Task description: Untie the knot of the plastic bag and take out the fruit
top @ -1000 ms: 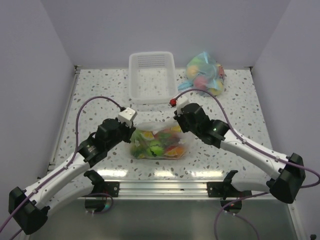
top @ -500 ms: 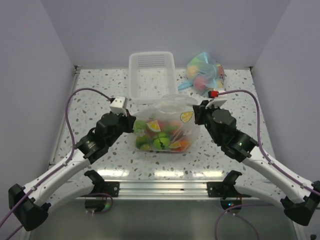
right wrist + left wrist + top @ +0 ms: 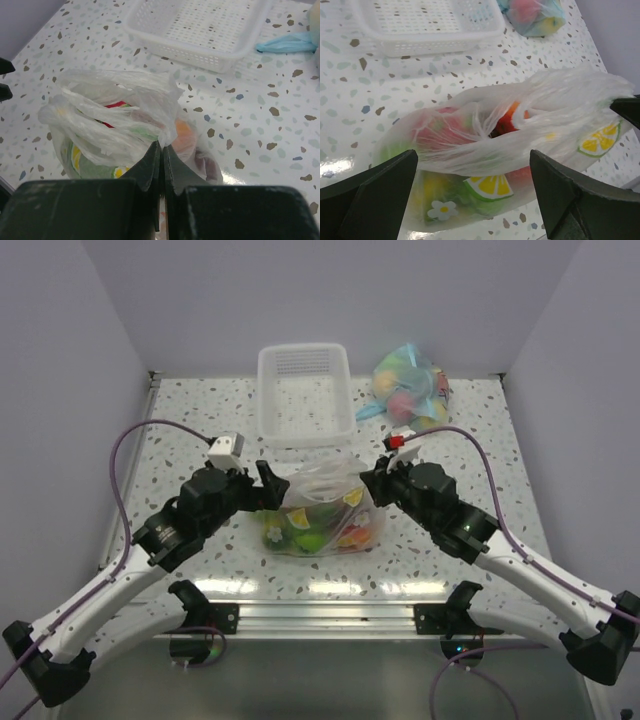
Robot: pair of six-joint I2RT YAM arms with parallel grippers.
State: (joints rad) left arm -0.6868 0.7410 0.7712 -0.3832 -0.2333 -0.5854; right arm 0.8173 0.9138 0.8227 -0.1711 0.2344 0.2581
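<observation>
The plastic bag [image 3: 320, 518] lies on the speckled table between my two grippers, clear and crinkly, with printed lemon slices. Fruit [image 3: 312, 536] shows through it: green, red and orange pieces [image 3: 507, 120]. Its neck [image 3: 479, 127] is a loose whitish crumple on top, and I cannot tell whether the knot still holds. My left gripper [image 3: 268, 486] stands wide open at the bag's left side, its fingers [image 3: 375, 190] over the bag's upper left part and apart from it. My right gripper [image 3: 162, 146] is shut on the bag's film at its right top edge [image 3: 372, 483].
A white perforated basket [image 3: 303, 390] stands behind the bag, rim toward it [image 3: 200, 52]. A blue-tinted bag of pastel fruit [image 3: 410, 388] lies at the back right, its blue tie [image 3: 285, 44] pointing at the basket. Grey walls close in left, right and behind.
My left gripper has opened and let go of the bag. The stretched bag has slackened and drawn together, and my right gripper has come inward and left, still pinching the film.
</observation>
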